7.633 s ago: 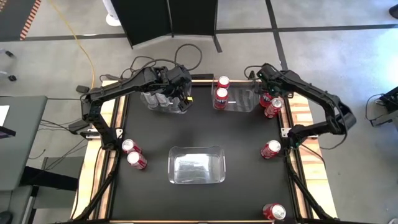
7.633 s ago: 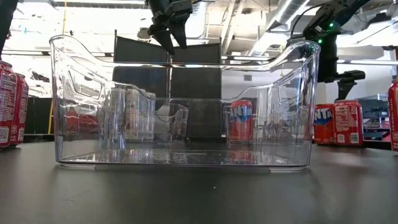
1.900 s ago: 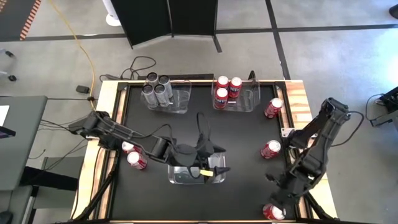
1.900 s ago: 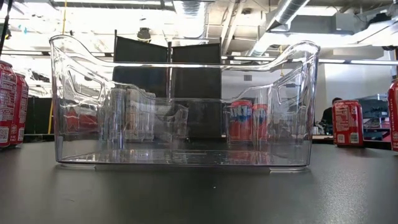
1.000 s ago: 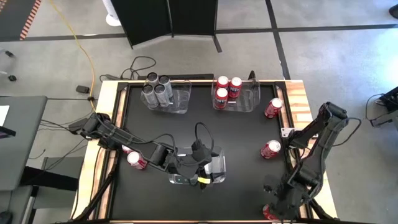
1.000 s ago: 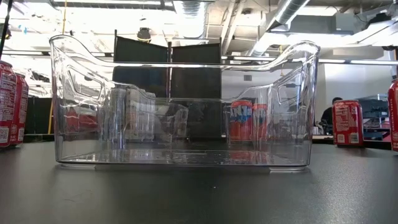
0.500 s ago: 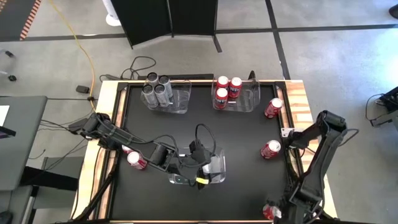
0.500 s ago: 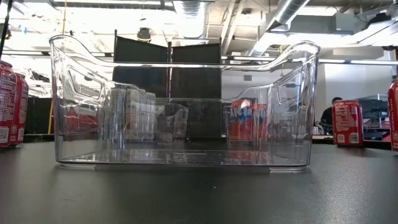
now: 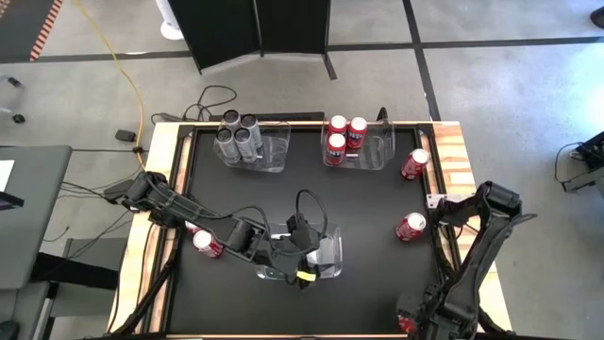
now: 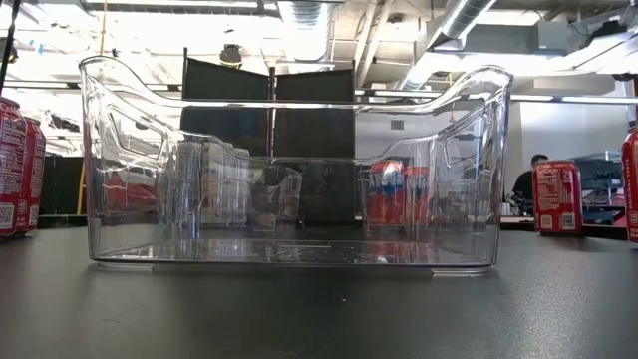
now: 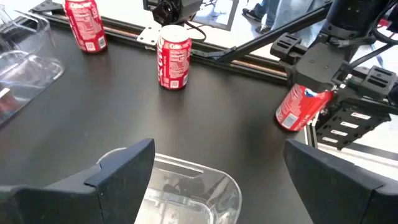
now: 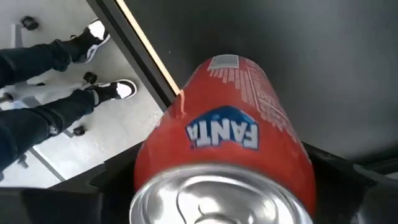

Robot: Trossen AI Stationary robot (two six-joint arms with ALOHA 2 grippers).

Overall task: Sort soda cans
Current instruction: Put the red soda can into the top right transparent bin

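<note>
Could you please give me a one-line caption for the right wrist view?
Right gripper straddling a red Fanta can at the black table's edge, a person's legs on the floor beyond.

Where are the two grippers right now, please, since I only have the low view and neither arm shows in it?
Observer: The left gripper hangs open above the clear bin in front of your camera.
Operator: And the right one?
Observer: The right gripper is at the table's near right corner, on a red Fanta can that leans.
Operator: How many cans are already sorted?
Observer: Four silver cans stand in the far left bin, and three red cans in the far right bin.
</note>
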